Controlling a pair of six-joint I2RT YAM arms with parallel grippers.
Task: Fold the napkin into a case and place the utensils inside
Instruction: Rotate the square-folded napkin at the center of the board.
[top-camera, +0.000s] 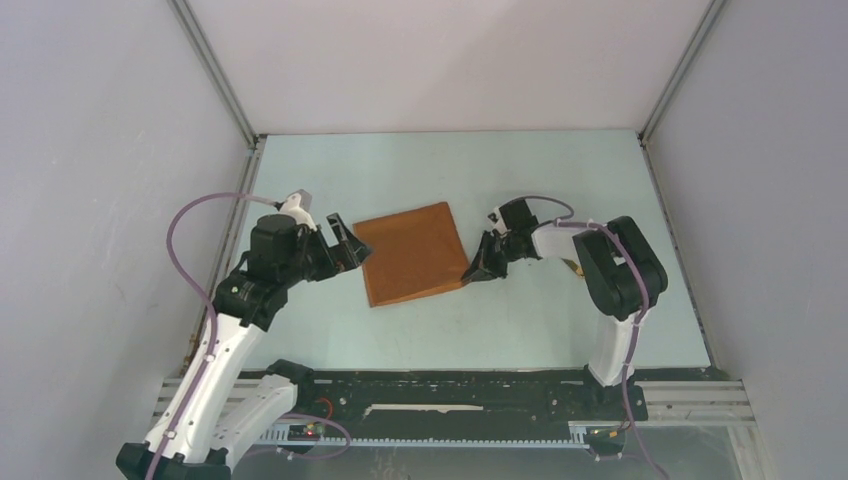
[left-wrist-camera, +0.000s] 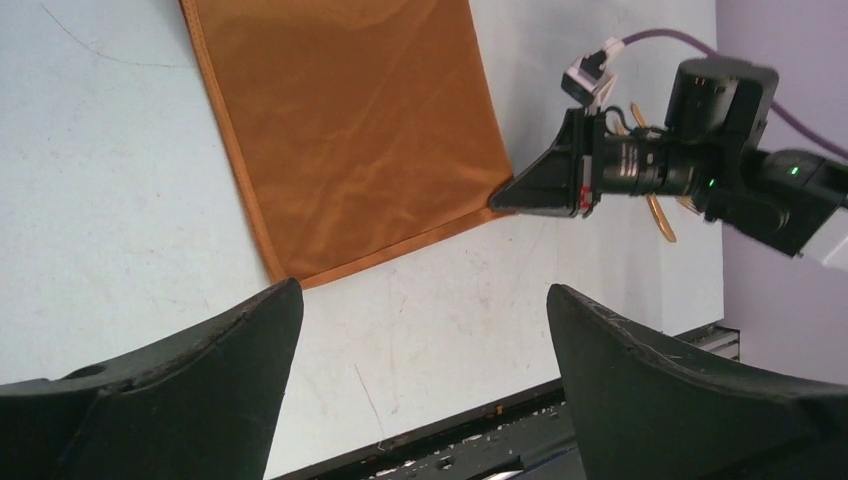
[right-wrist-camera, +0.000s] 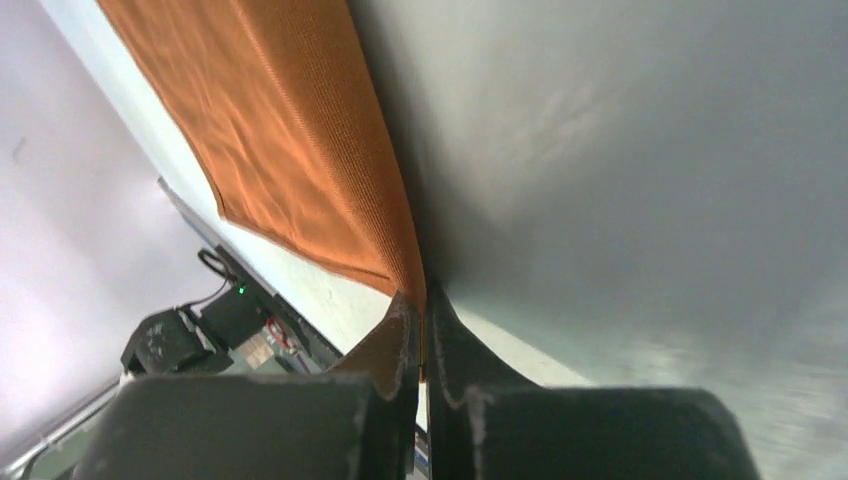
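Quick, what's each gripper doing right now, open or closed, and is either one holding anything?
Left gripper: open, holding nothing, beside the cloth's edge.
Right gripper: shut, pinching a corner of the napkin.

Top cam: high behind my bases at the near edge, looking down over the whole desk (top-camera: 560, 330). Left wrist cam: raised well above the desk, looks past my left pincer (left-wrist-camera: 422, 290) toward the right edge. Right wrist cam: almost on the surface, right behind my right pincer (right-wrist-camera: 421, 300), facing the near-left corner. All three share the napkin (top-camera: 412, 252), its near right corner.
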